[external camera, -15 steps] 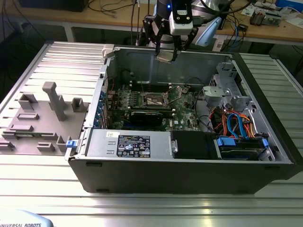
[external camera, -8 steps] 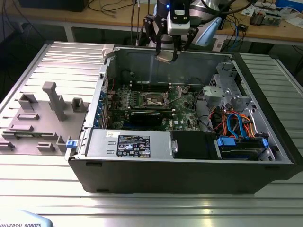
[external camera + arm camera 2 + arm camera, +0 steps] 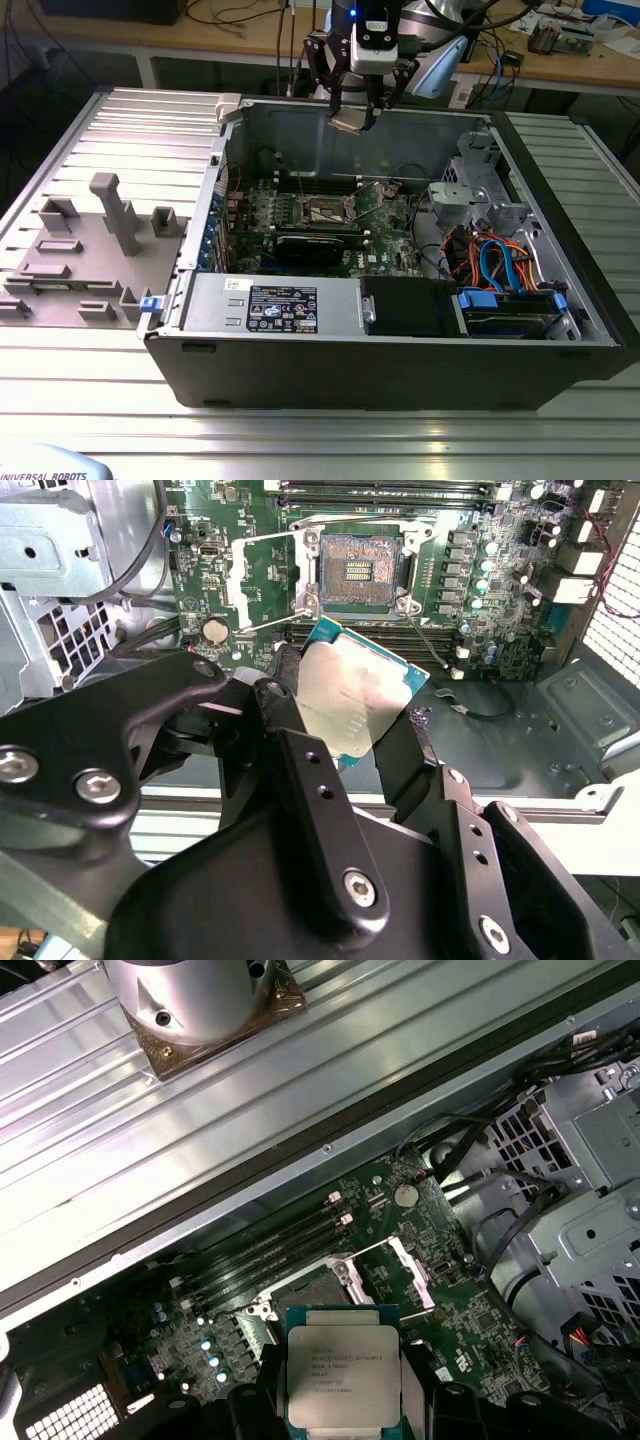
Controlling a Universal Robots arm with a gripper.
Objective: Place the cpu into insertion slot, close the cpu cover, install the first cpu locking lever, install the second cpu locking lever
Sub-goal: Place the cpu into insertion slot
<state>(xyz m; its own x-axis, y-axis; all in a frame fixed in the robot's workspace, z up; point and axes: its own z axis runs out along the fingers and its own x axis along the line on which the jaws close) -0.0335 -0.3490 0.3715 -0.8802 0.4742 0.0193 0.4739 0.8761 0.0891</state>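
My gripper (image 3: 352, 112) hangs high over the open computer case's back wall, shut on the cpu (image 3: 350, 121). In both wrist views the cpu (image 3: 355, 700) (image 3: 343, 1375) is a flat square chip, silver on top with a green edge, pinched between two black fingers (image 3: 287, 685). The insertion slot (image 3: 328, 212) (image 3: 360, 572) lies open and bare on the green board, well below the chip. The cpu cover (image 3: 262, 580) (image 3: 408, 1268) stands swung up beside the slot. In the first wrist view the cpu hides part of the insertion slot (image 3: 318, 1290).
Long black memory slots (image 3: 385, 492) run next to the socket. A metal drive cage (image 3: 478, 190) with orange and blue cables (image 3: 490, 262) fills the case on the exterior view's right. Grey fixtures (image 3: 110, 215) stand on the ribbed table on the exterior view's left.
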